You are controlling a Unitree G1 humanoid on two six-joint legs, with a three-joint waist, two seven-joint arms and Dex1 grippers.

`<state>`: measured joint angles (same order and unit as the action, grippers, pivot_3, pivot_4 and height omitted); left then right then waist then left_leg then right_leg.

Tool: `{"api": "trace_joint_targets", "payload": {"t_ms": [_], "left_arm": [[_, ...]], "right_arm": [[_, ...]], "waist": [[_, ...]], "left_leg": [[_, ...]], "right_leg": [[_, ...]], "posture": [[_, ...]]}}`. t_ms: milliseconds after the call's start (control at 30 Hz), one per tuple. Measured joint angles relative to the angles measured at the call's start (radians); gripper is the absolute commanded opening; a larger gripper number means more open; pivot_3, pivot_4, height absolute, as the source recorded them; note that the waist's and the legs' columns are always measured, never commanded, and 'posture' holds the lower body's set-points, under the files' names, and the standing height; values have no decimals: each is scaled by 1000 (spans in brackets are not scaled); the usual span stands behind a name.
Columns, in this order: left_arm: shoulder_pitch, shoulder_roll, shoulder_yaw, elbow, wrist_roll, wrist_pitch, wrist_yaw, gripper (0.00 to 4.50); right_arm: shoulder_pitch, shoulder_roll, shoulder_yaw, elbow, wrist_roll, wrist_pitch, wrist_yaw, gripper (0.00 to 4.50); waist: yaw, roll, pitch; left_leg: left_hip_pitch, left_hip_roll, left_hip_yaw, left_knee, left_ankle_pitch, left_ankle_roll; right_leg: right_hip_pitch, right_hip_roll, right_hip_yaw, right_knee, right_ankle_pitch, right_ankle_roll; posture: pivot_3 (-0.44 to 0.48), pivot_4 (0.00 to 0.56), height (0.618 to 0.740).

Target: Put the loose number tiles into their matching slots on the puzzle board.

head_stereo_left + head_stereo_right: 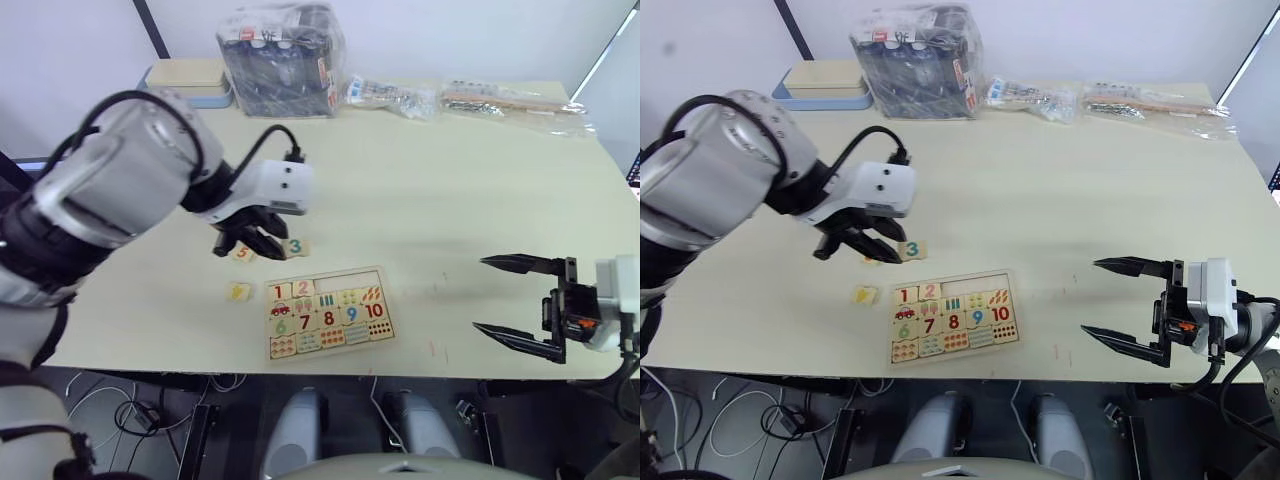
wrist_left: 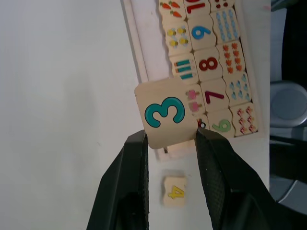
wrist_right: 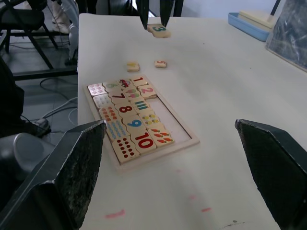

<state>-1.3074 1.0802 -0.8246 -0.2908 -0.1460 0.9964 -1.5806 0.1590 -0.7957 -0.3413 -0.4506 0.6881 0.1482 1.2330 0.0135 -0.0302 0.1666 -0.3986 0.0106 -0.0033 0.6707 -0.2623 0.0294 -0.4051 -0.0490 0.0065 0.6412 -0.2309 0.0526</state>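
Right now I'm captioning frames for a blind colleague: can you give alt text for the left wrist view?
The left gripper holds a wooden tile with a teal 3 by its edge, above a pale table. Behind it lies the puzzle board, with tiles 6 to 9 in a row, and a loose tile with a yellow 4 sits on the table beside the board.

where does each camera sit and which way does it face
Left and right eye views: on the head, looking forward and down at the table, both arms showing.
Left wrist view: looks along the left hand, gripping the 3 tile above the puzzle board.
Right wrist view: looks between the open right hand fingers toward the board.
All share the board.
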Motion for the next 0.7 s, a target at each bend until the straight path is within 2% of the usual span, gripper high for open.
{"api": "trace_joint_targets", "payload": {"t_ms": [100, 200, 300, 533, 633, 700], "left_arm": [[-10, -17, -38, 11, 10, 15, 0, 927], [-72, -98, -167, 79, 40, 15, -1, 927], [-77, -116, -210, 91, 48, 1, -1, 927], [-75, -175, -249, 135, 99, -1, -2, 927], [-62, -264, -250, 167, 135, 29, 5, 927], [-54, -288, -257, 176, 144, 45, 6, 927]], "right_arm": [[-1, 1, 0, 1, -2, -1, 0, 4500], [-11, 10, 4, 22, -13, -9, 0, 4500], [-10, 19, 11, 28, -20, -19, 0, 4500], [-3, 33, 14, 30, -27, -28, -7, 4500], [4, 45, 11, 38, -20, -37, -4, 4500], [4, 45, 9, 39, -15, -39, 3, 4500]], "waist": [[-1, 0, 0], [0, 0, 0], [-1, 0, 0], [1, 0, 0], [0, 0, 0], [0, 0, 0]], "left_leg": [[0, 0, 0, 0, 0, 0], [0, 0, 0, 1, 0, 0], [0, 0, 0, 1, 0, 0], [0, 0, 0, 1, 0, 0], [0, 0, 0, 2, 0, 1], [0, -1, 0, 2, 0, 1]], "right_leg": [[0, 1, 2, 0, 0, 0], [0, 2, 4, 1, 0, 0], [0, 2, 5, 1, 1, -1], [0, 2, 5, 1, 1, -2], [0, 2, 6, 1, 1, -2], [0, 2, 6, 2, 1, -2]], "posture": [[0, 150, 740], [0, 150, 740], [0, 150, 740], [0, 150, 740], [0, 150, 740], [0, 150, 740]]}}
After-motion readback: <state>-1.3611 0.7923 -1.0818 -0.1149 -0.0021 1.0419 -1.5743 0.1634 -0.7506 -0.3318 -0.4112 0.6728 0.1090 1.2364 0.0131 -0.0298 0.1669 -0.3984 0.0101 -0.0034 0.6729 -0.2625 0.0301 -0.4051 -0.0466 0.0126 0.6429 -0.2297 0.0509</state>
